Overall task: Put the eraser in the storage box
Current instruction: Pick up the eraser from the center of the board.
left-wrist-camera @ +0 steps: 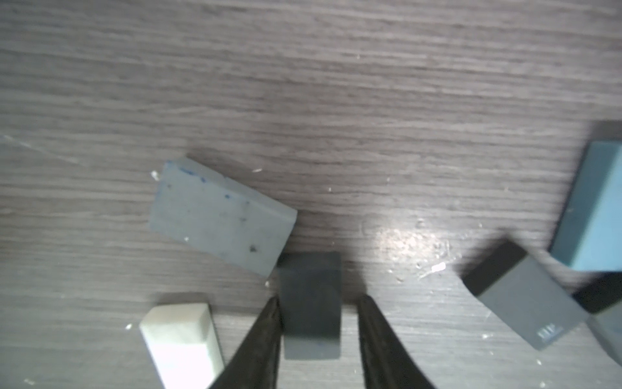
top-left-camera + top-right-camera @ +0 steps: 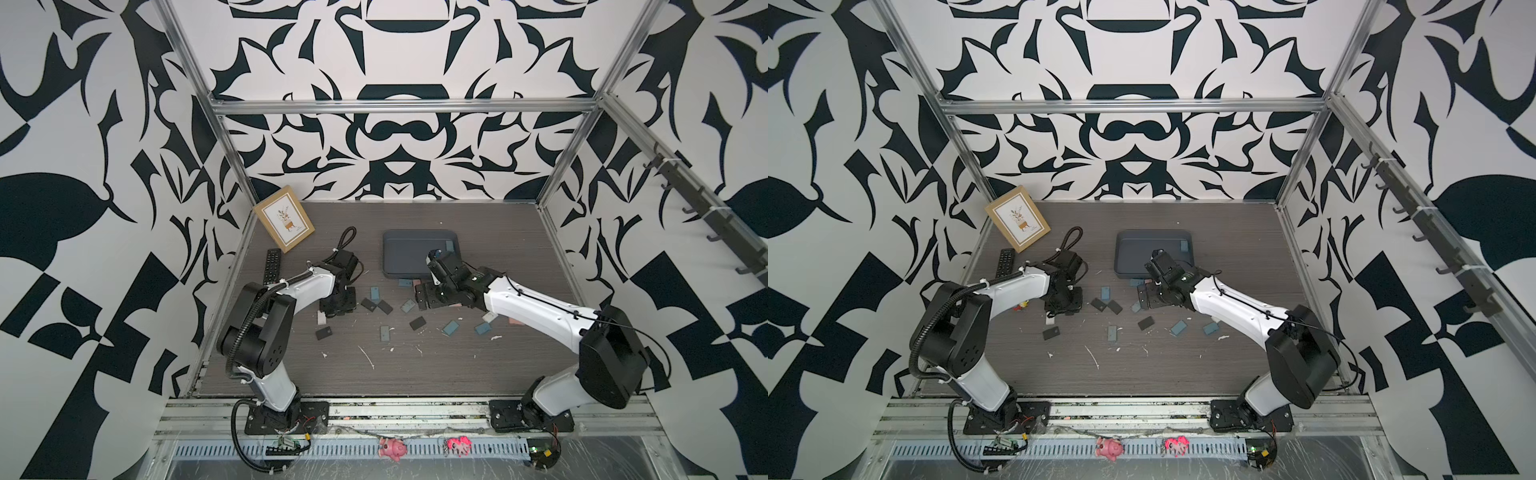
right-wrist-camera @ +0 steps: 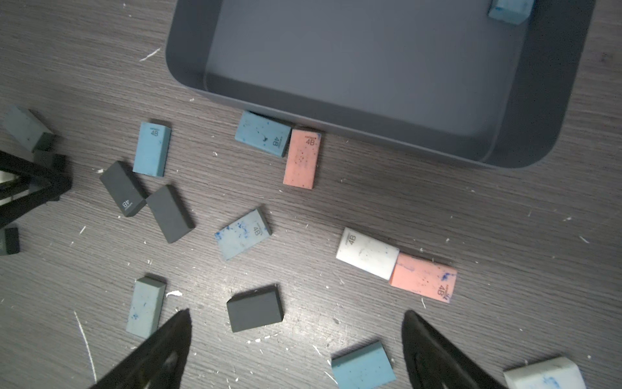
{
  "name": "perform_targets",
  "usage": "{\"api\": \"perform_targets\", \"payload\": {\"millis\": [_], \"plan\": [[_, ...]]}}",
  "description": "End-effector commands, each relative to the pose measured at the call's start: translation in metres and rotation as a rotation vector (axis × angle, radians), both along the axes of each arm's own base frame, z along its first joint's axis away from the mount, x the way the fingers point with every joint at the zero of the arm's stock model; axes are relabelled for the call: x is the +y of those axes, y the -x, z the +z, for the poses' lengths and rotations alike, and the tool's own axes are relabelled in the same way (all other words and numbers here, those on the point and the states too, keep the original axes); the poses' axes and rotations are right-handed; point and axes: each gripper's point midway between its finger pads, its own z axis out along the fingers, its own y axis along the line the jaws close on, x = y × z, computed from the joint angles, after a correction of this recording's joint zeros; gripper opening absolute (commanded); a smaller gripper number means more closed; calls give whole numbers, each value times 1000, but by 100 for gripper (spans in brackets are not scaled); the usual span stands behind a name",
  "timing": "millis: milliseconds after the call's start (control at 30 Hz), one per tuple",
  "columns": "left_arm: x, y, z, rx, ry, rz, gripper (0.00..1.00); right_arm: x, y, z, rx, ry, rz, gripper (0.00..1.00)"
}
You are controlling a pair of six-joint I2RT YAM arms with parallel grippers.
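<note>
A dark grey eraser (image 1: pixel 309 303) lies flat on the wood-grain table between the fingers of my left gripper (image 1: pixel 319 298). One finger touches its side. A narrow gap shows at the other finger, so the jaws are still open. In both top views that gripper (image 2: pixel 332 309) (image 2: pixel 1059 309) points down at the table, left of the scattered erasers. The storage box (image 2: pixel 399 253) (image 2: pixel 1133 253) (image 3: pixel 370 50) sits at the middle back with one blue eraser (image 3: pixel 511 10) in its corner. My right gripper (image 3: pixel 296 312) (image 2: pixel 420 298) hovers wide open and empty by the box's near edge.
Several blue, black, pink and white erasers lie loose between the arms. A white one (image 1: pixel 178 340) and a pale blue one (image 1: pixel 222 215) lie close to my left gripper's fingers. A tan picture frame (image 2: pixel 284 224) and a black remote (image 2: pixel 272 266) are at the back left.
</note>
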Motion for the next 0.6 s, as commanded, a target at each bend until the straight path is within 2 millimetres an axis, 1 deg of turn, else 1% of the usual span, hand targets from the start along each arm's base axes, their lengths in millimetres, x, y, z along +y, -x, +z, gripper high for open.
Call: {"api": "perform_targets", "payload": {"millis": [0, 33, 200, 367, 567], "plan": [[5, 12, -10, 49, -23, 9, 38, 3, -1, 17, -41, -40, -4, 99], [5, 10, -9, 42, -26, 8, 37, 2, -1, 17, -41, -38, -5, 99], [4, 4, -8, 29, -32, 0, 26, 2, -1, 22, -50, -43, -4, 99], [-2, 1, -1, 8, -12, -17, 21, 4, -2, 34, -73, -62, 8, 99], [-23, -6, 23, -45, 3, -72, 21, 2, -8, 52, -110, -48, 26, 99]]}}
